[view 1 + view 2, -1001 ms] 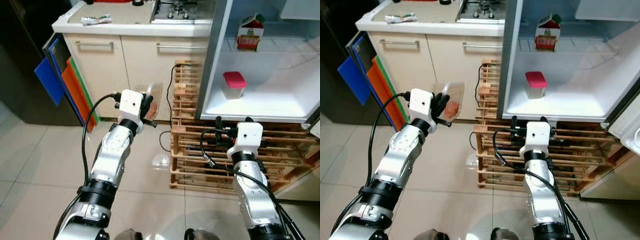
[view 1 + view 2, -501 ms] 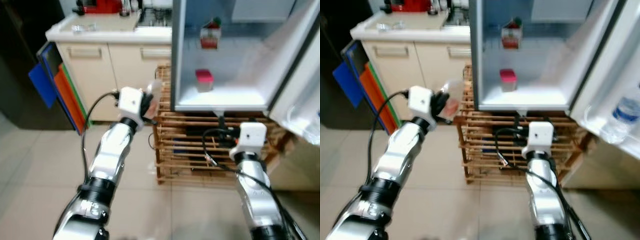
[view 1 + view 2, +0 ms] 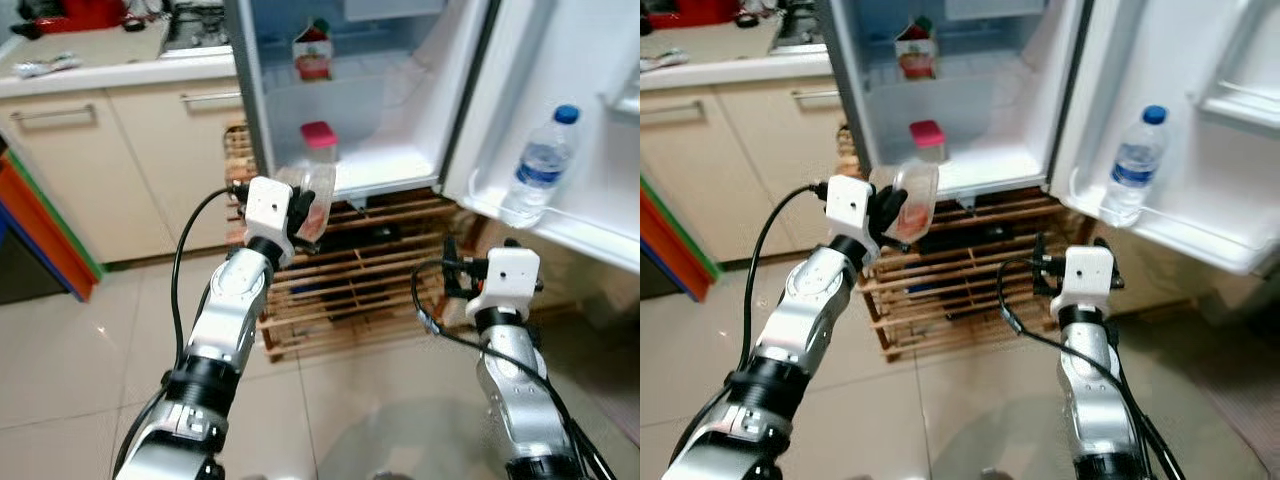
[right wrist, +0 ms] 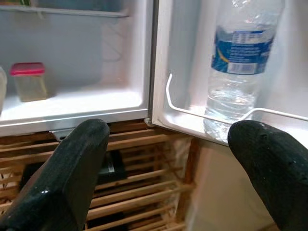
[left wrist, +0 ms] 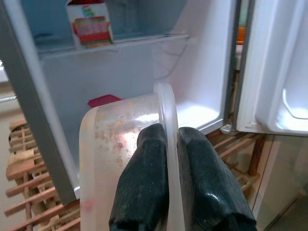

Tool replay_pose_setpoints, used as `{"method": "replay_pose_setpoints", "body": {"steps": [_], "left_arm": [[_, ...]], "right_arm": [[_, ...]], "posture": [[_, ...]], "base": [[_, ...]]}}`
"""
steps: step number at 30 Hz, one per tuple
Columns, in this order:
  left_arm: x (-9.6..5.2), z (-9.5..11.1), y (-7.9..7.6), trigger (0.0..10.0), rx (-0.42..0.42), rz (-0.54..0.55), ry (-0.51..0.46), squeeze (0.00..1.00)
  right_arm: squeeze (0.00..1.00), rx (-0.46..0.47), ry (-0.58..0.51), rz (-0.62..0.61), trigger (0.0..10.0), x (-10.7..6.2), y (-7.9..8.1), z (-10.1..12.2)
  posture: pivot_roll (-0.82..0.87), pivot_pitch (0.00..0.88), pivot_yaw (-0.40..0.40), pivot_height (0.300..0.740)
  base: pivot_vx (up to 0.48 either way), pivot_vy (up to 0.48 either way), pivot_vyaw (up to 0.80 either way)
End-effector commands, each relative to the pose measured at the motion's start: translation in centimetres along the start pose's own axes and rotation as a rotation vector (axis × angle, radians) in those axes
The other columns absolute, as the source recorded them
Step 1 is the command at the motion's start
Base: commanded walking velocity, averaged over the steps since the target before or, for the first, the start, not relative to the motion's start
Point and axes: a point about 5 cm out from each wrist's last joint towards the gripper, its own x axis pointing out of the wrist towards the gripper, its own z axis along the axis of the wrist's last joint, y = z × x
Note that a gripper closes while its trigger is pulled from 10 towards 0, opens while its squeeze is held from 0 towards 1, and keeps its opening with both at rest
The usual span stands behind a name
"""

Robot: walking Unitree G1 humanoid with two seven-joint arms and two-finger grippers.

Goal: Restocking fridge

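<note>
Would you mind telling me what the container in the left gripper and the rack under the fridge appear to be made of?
Container: probably clear, slightly frosted plastic; reddish food shows through its wall. Rack: apparently unpainted light wood, built of pale slats.

Clear food tub (image 3: 312, 196) before open fridge (image 3: 400, 120)

Bright even indoor light; floor glare; frames somewhat blurred.

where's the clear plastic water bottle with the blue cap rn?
The clear plastic water bottle with the blue cap stands upright in the open fridge door's lower shelf, on the robot's right, above the open right gripper.
</note>
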Motion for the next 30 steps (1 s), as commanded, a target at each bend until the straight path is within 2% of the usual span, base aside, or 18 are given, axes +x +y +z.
{"method": "replay_pose_setpoints", "body": {"steps": [1,5,12,18,30], "left_arm": [[0.5,1.0,0.3,10.0,0.029,0.012,-0.038,0.00],[0.7,1.1,0.3,10.0,0.027,0.018,-0.038,0.00],[1.5,1.9,0.6,10.0,0.001,0.021,-0.052,0.00],[2.4,3.3,0.0,10.0,0.019,0.000,-0.100,0.00],[2.5,3.3,0.1,10.0,0.014,0.006,-0.108,0.00]], "right_arm": [[0.00,0.002,-0.001,0.022,10.0,0.1,0.5,0.2],[0.00,0.015,-0.018,-0.003,10.0,0.2,0.2,0.4],[0.00,-0.004,-0.036,-0.003,10.0,0.2,0.0,0.6],[0.00,-0.010,-0.051,-0.012,10.0,0.1,0.0,0.8],[0.00,-0.015,-0.039,0.001,10.0,-0.2,0.1,0.4]], "posture": [[-0.17,0.000,0.057,0.740],[-0.17,0.000,0.057,0.740],[-0.17,0.000,0.056,0.740],[-0.18,0.000,0.058,0.740],[-0.18,0.000,0.059,0.740]], "base": [[0.000,0.000,-0.80],[0.000,0.000,-0.80],[0.040,0.000,0.00],[0.444,0.000,0.00],[0.447,0.000,0.00]]}}
